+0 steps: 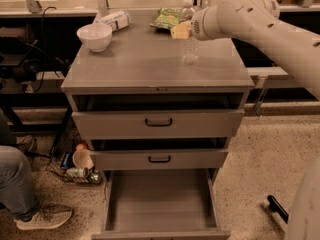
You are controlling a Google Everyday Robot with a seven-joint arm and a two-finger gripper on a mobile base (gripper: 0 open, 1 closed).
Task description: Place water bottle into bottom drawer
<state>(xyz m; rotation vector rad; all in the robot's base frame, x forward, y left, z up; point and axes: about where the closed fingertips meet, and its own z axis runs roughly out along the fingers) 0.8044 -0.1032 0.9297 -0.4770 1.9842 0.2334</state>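
The water bottle (190, 53) stands upright on the grey cabinet top (140, 64), toward its right rear; its clear ribbed lower body shows below my arm. My gripper (183, 30) is at the bottle's upper part and covers its middle, with the cream arm (260, 24) reaching in from the right. The bottom drawer (160, 199) is pulled fully open at floor level, with its flat grey floor bare.
A white bowl (95, 35), a white packet (114, 20) and a green snack bag (167, 18) lie on the cabinet top. The two upper drawers (159, 122) are slightly open. A person's leg and shoe (35, 211) and some cups and cans (80, 166) are at the left.
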